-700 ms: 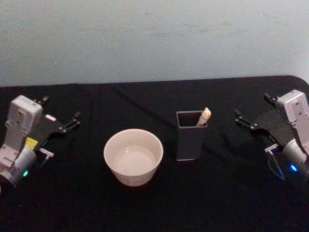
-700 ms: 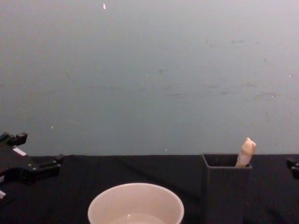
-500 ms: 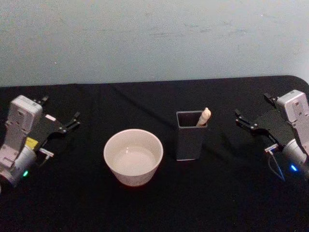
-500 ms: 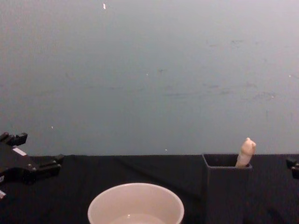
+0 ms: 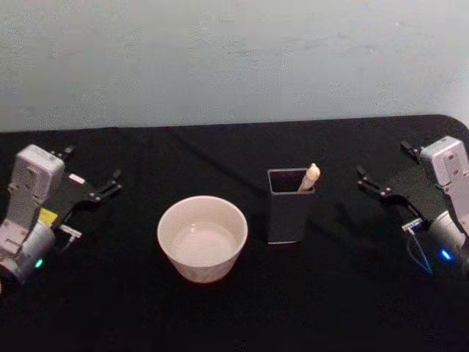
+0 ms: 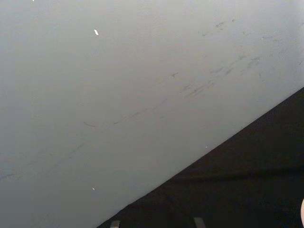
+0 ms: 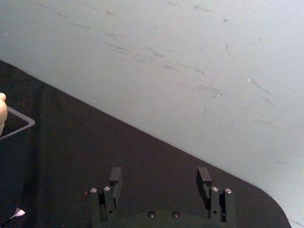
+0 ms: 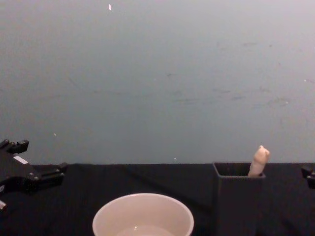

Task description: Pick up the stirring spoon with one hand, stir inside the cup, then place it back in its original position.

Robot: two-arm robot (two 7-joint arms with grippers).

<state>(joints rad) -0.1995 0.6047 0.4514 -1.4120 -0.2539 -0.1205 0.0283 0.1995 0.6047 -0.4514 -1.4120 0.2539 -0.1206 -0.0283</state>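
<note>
The stirring spoon (image 5: 311,177) stands in a dark grey square holder (image 5: 288,214), with just its cream handle and knob (image 8: 259,159) showing above the rim. The wide cream-white cup (image 5: 202,237) sits left of the holder, near the table's middle. My left gripper (image 5: 94,165) rests open at the far left, well apart from the cup. At the far right my right gripper (image 5: 382,161) is open too, its fingers (image 7: 115,178) spread with nothing between them, a hand's width from the holder. The spoon's bowl is hidden inside the holder.
A black cloth covers the table (image 5: 344,308), which ends at a pale wall (image 5: 234,59) behind. The holder's rim (image 7: 19,127) shows at the edge of the right wrist view. There is open cloth in front of the cup and between the holder and each arm.
</note>
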